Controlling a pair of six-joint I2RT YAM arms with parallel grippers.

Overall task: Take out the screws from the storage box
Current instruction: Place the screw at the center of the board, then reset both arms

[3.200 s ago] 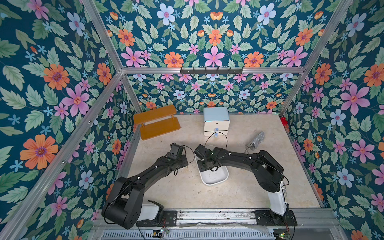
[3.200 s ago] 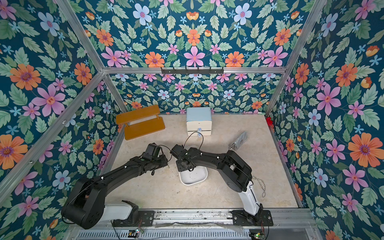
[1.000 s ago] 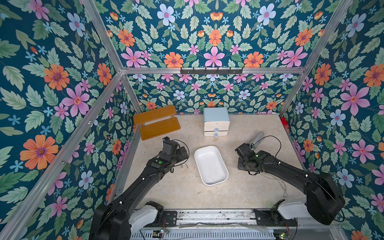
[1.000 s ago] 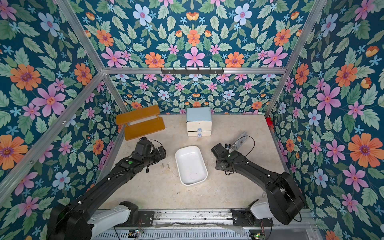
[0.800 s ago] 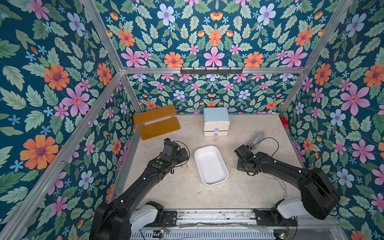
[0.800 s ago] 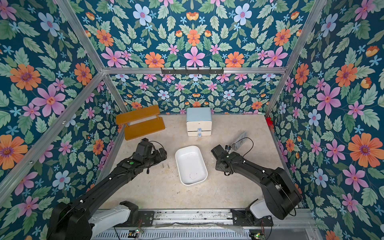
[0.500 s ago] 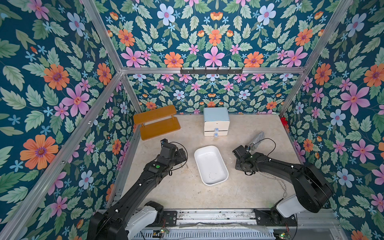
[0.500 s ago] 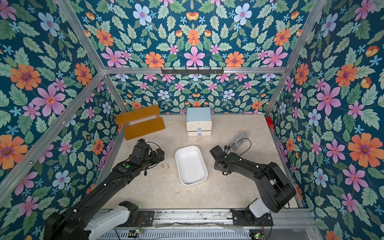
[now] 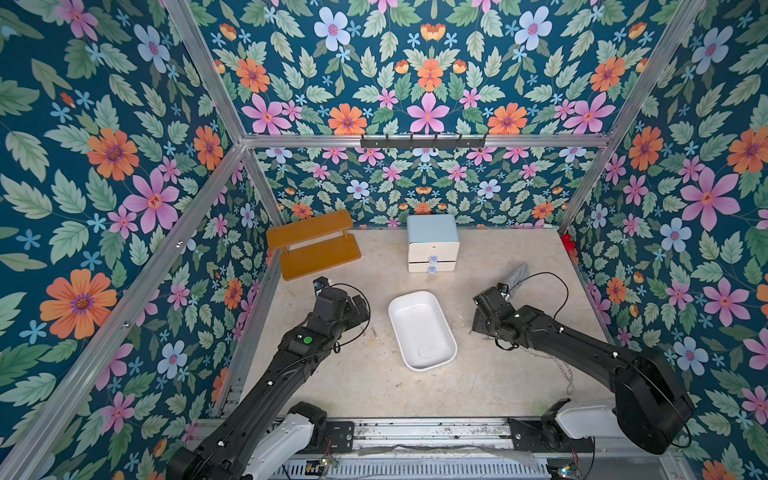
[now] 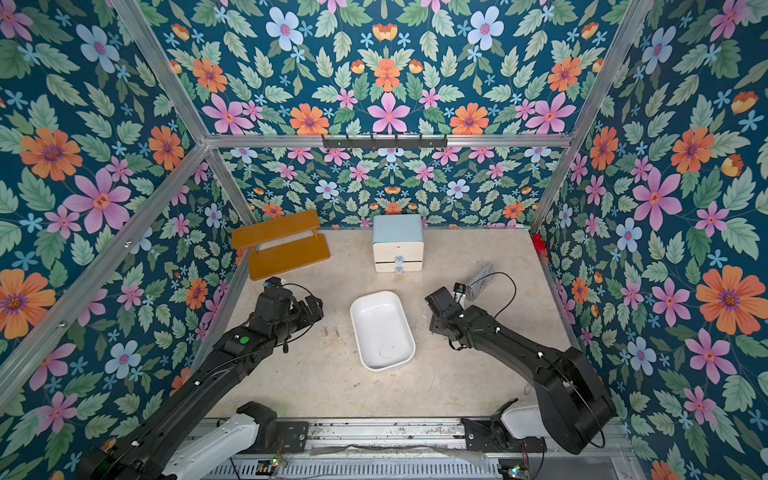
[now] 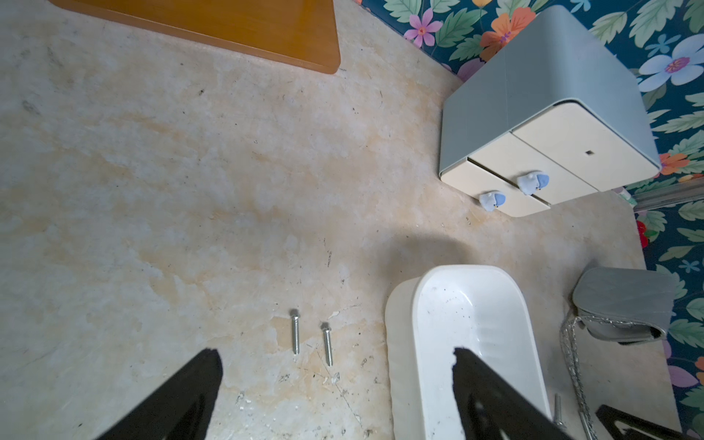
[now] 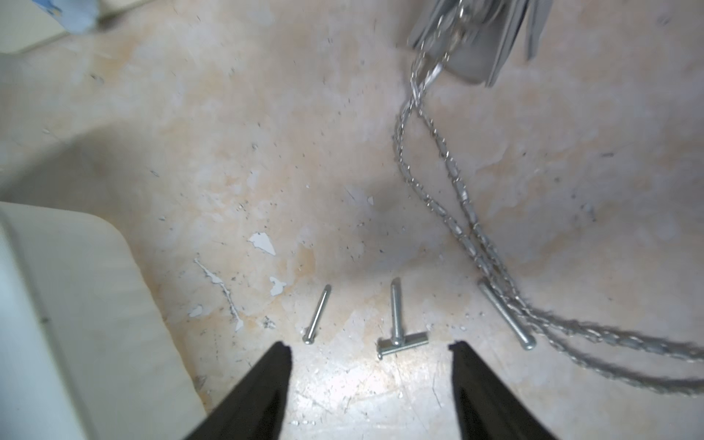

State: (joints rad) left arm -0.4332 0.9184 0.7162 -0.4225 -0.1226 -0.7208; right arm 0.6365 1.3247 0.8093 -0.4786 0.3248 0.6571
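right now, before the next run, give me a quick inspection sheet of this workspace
surface: beige tabletop, scuffed and chipped, no spills seen
job's things: storage box shows no screws inside; two screws lie beside it on the left arm's side; four more screws lie before the right claw, two crossed
clutter: grey purse, its chain draped over one screw; orange shelf; drawer cabinet
claws: left claw open, holding nothing; right claw open, holding nothing
cables: left wrist cable and right wrist cable loop above the table
surroundings: floral walls, aluminium frame, black hook rail on the back wall
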